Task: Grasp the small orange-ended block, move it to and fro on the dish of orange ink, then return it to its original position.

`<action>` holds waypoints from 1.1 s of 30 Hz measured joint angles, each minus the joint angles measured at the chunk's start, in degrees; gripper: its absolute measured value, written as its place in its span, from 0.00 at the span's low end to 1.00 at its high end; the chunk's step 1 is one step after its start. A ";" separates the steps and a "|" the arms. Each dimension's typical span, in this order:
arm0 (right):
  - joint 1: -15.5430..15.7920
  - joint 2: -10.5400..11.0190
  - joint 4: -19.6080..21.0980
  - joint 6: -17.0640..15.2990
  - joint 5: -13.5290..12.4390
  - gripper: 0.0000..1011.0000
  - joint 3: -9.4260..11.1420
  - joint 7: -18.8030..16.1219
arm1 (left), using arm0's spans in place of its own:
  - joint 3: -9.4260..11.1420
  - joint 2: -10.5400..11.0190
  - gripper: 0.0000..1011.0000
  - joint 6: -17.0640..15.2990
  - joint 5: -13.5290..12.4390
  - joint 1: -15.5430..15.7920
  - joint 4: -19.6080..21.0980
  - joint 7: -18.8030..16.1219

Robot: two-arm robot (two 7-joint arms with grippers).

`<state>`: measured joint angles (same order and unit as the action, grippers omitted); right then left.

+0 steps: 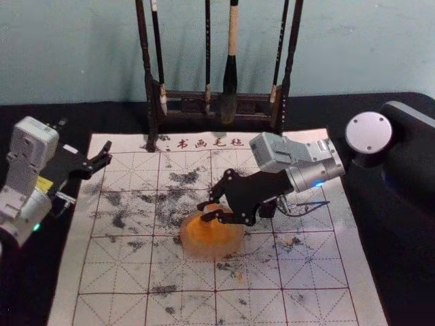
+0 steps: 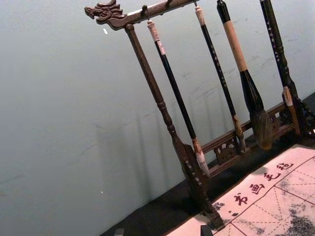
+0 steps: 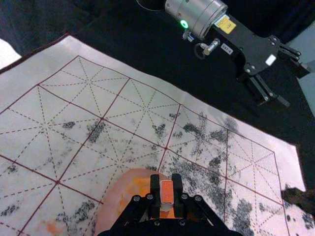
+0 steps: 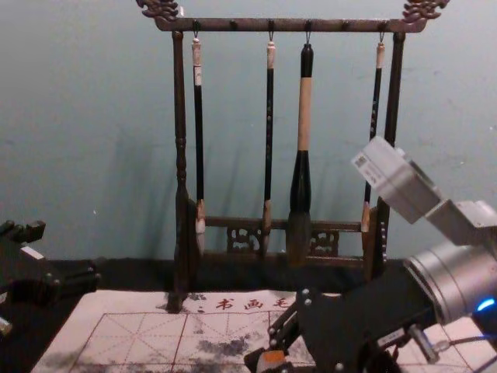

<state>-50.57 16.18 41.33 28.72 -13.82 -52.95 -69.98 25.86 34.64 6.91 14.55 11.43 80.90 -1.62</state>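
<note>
Orange-ended block point(image 3: 167, 191), pinched by right tool point(image 1: 204, 212) over dish point(image 1: 233, 242), twelve o'clock; dish could be dragged by hard pressing; left tool point(image 4: 65, 256) parked wide, ten o'clock.

Your right gripper point(image 1: 205, 212) pinches the block point(image 3: 167, 191) in the foreground.
Behind it sits your orange-ink dish point(image 3: 110, 204); your left gripper point(image 4: 70, 253) spreads open in the background.

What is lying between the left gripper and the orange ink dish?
Between left gripper and dish, the right wrist view shows no object: dark cloth, then the gridded calligraphy mat with black smudges.
</note>
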 joint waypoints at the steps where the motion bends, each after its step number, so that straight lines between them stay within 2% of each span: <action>1: 0.00 0.07 0.05 -0.03 0.05 0.13 0.03 0.04 | 0.00 0.00 0.99 0.00 0.00 0.00 0.00 0.00; 22: 0.91 2.30 2.77 -1.24 0.44 0.13 1.01 0.95 | 0.00 0.00 0.99 0.00 0.00 0.00 0.00 0.00; 31: 2.07 4.34 7.27 -3.75 -1.81 0.13 2.35 1.20 | 0.00 0.00 0.99 0.00 0.00 0.00 0.00 0.00; 33: 2.90 5.43 9.70 -5.61 -3.76 0.13 3.27 1.14 | 0.00 0.00 0.99 0.00 0.00 0.00 0.01 0.00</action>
<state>-47.67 21.61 51.03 23.11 -17.58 -49.68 -68.84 25.86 34.65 6.91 14.55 11.43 80.90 -1.62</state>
